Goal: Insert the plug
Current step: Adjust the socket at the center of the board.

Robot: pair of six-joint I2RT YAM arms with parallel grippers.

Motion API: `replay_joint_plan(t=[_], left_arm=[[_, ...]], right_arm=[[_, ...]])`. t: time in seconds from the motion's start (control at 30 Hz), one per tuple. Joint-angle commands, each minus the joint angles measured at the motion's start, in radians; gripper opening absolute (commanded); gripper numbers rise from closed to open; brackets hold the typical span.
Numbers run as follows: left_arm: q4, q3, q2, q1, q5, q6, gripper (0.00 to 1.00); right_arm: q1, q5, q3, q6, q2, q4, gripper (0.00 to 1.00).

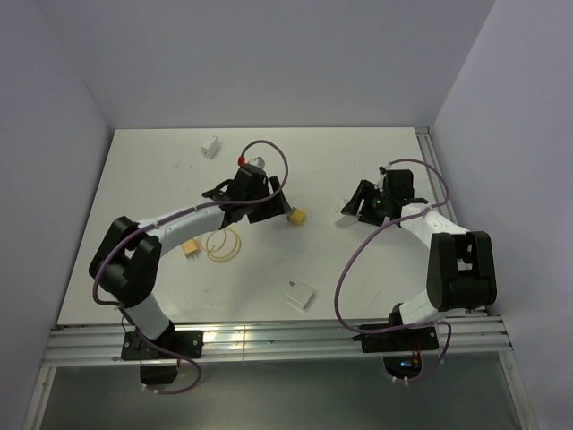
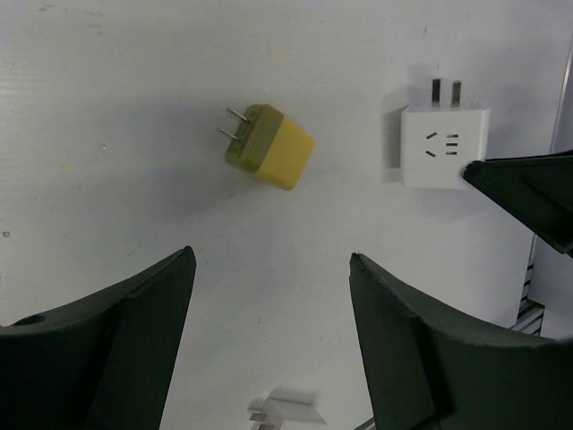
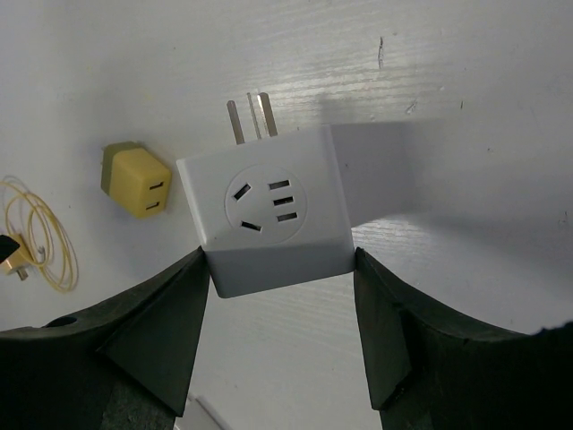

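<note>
While the right end effector (image 3: 279, 260) is closed on the lower sides of the white socket adapter (image 3: 269, 210), holding it with its socket face up, the insertion itself has not begun. The yellow plug (image 2: 269, 148) lies loose on the table (image 2: 107, 90), near the adapter on the side toward the left arm, touching neither it nor any finger. Its prongs seem to point away from the adapter, and the two wrist views agree on this. The left end effector (image 2: 270, 258) hovers short of the plug with its jaws wide apart and nothing between them. By my reckoning only the socket is secured. Grasping the plug, turning its prongs to the adapter and pressing it home all remain.
</note>
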Motion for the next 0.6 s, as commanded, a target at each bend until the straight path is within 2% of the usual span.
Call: replay_joint_plan(t=[0.0,0.07,0.17,0.33,0.57], left_arm=[[-0.045,0.077,0.038,-0.011,-0.031,0.039,0.75],[-0.074,0.115,0.067,-0.019,-0.033,0.06,0.75],[-0.129,0.169,0.101,-0.046,-0.122,0.099,0.75],[-0.263,0.311,0.217,-0.108,-0.336,0.116,0.75],[-0.241,0.35,0.295,-0.184,-0.449,0.148,0.74]], right_arm=[[-0.008,0.028,-0.018,0.01,-0.004,-0.013,0.0],[-0.022,0.034,-0.019,0.004,0.0,-0.018,0.0],[-0.053,0.046,-0.019,0.006,0.008,-0.024,0.01],[-0.071,0.061,-0.033,0.006,-0.007,-0.015,0.04],[-0.077,0.055,-0.055,0.017,-0.007,-0.003,0.07]])
